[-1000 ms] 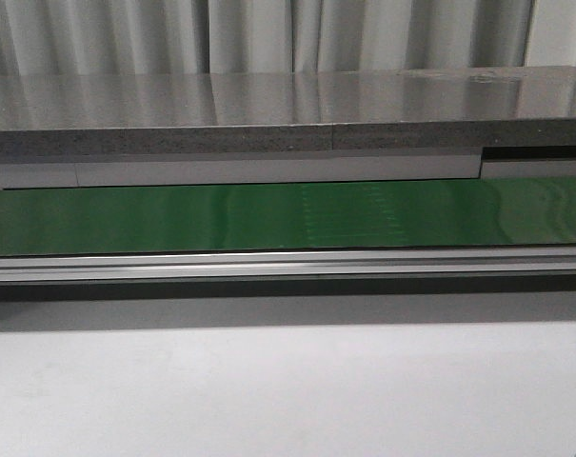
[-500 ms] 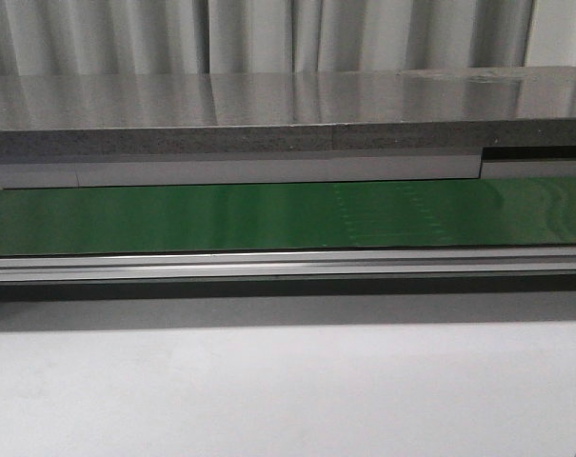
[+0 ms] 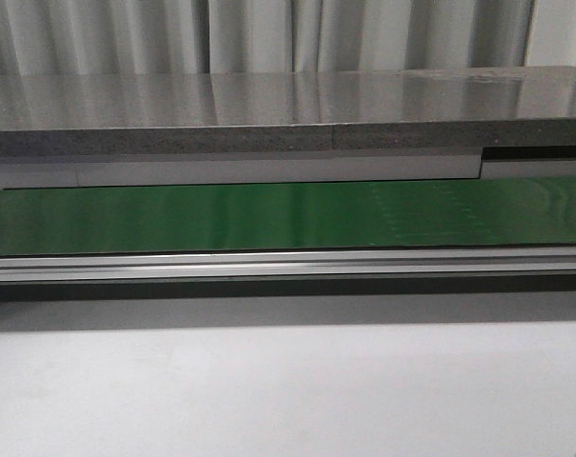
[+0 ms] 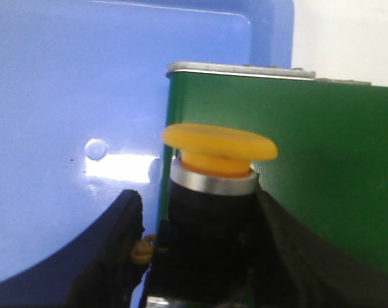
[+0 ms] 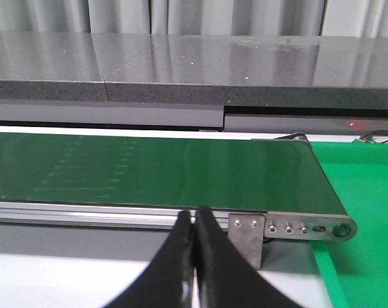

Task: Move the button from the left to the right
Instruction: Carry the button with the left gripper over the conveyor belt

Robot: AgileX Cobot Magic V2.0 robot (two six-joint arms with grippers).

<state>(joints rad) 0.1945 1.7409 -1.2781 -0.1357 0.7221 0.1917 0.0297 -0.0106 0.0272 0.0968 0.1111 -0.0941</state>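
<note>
The button (image 4: pixel 219 144) has a yellow-orange mushroom cap, a silver ring and a black body. In the left wrist view it stands between my left gripper's (image 4: pixel 197 212) black fingers, over the end edge of the green belt (image 4: pixel 335 167). The gripper is shut on the button's body. My right gripper (image 5: pixel 194 215) is shut and empty, just in front of the belt's (image 5: pixel 181 173) near rail by its right end. The front view shows the belt (image 3: pixel 173 219) bare; the button and both grippers are out of that view.
A blue tray (image 4: pixel 72 83) lies beside the belt's left end. A green mat (image 5: pixel 367 192) lies past the belt's right end. An aluminium rail (image 3: pixel 288 264) runs along the belt's front, and a grey shelf (image 3: pixel 288 138) runs behind it.
A faint pale dotted patch on the belt has shifted to the right in the front view. Nothing else there has changed.
</note>
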